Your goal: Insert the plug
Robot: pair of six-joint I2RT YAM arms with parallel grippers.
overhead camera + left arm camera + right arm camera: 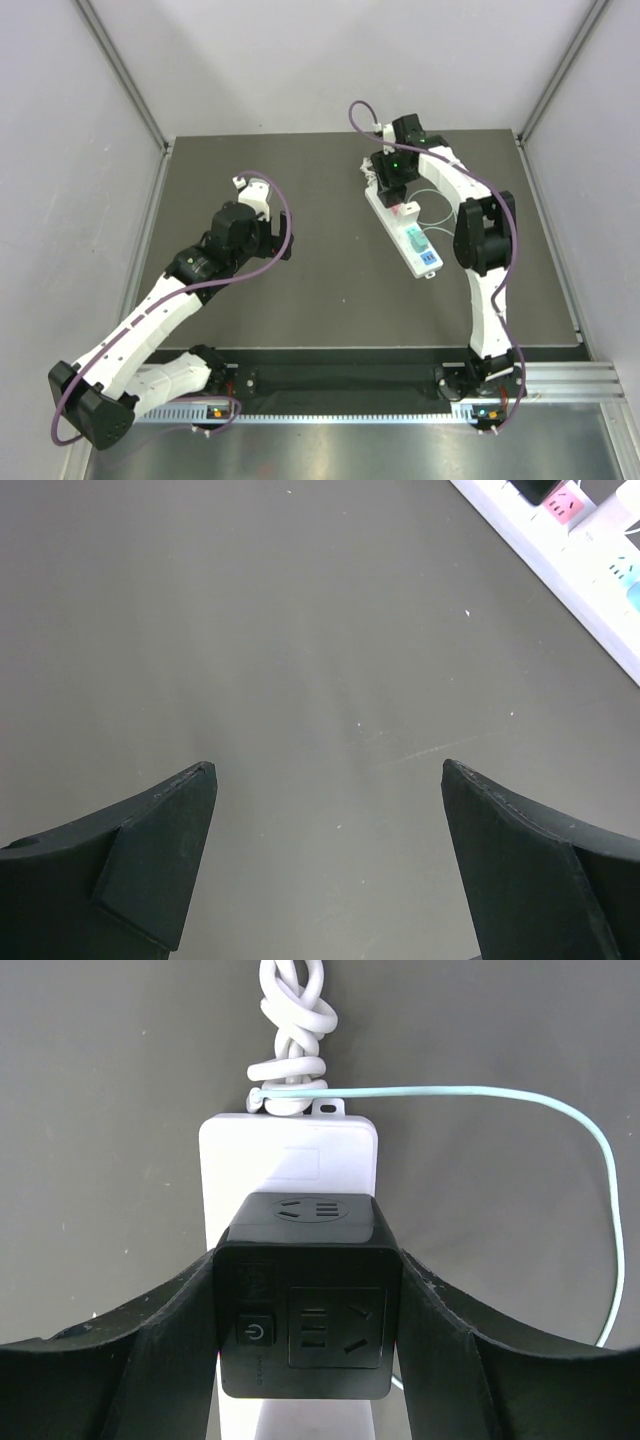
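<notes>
A white power strip (405, 232) lies on the dark table at the right, with a white plug (405, 209) and a teal plug (418, 241) in it. My right gripper (392, 185) is shut on a black cube plug (308, 1300), which has sockets and a power button, and holds it over the strip's far end (288, 1155). Whether the cube is seated in the strip is hidden. My left gripper (328, 780) is open and empty above bare table, well left of the strip (560, 560).
The strip's white cable is knotted in a bundle (292, 1035) beyond its far end. A thin teal cable (560, 1120) loops off to the right. Grey walls enclose the table (330, 290), and a metal rail (560, 385) runs along the near edge.
</notes>
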